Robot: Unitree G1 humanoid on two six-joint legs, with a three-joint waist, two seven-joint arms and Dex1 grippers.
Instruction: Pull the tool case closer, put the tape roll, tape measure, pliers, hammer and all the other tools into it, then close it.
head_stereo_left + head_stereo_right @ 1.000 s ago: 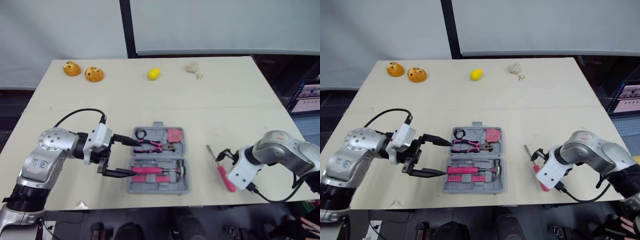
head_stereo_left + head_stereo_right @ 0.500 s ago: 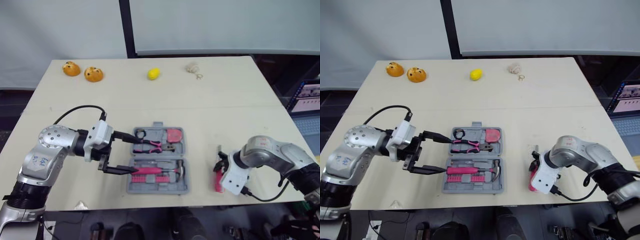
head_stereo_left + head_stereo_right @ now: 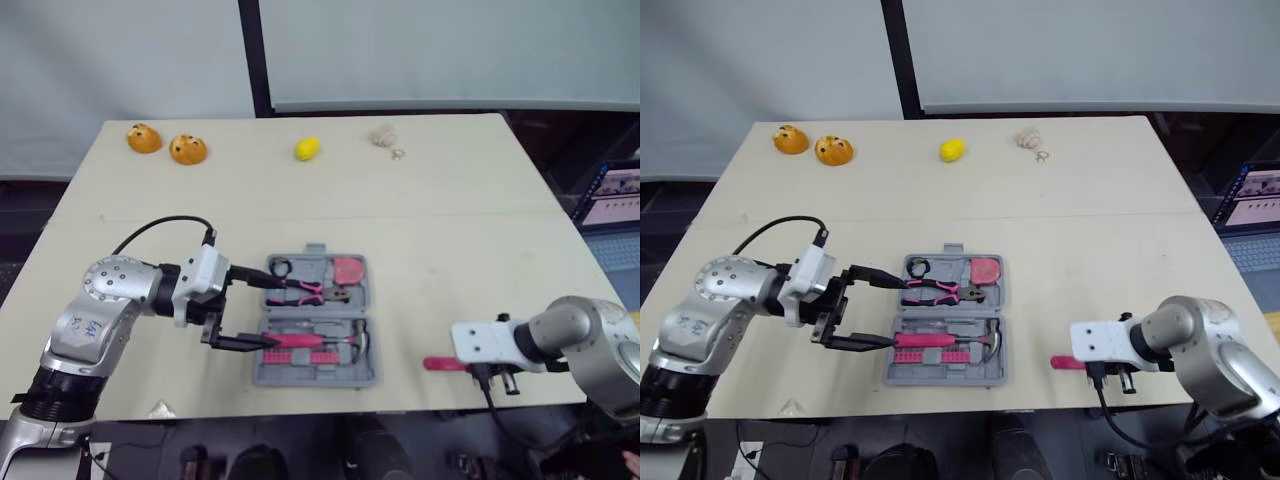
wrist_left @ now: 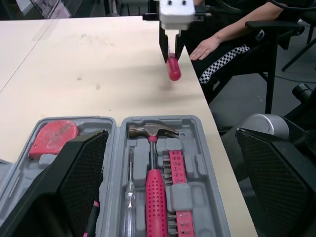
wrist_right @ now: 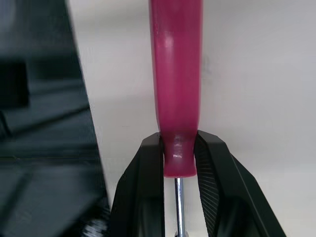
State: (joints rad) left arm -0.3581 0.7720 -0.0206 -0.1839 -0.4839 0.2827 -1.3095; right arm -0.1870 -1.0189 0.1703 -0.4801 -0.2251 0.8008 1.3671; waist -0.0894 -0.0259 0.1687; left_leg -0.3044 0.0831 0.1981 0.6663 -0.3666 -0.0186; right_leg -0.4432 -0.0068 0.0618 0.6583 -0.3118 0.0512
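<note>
Two fingers (image 5: 149,165) of right end effector (image 5: 178,145) pinch screwdriver (image 5: 175,74).

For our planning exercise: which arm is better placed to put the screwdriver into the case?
Right: the right gripper clamps the pink screwdriver beside the tool case; the left gripper is open, empty.

Beige table (image 3: 470,240) before pale wall panels (image 3: 450,50), black post (image 3: 250,55) between them.
</note>
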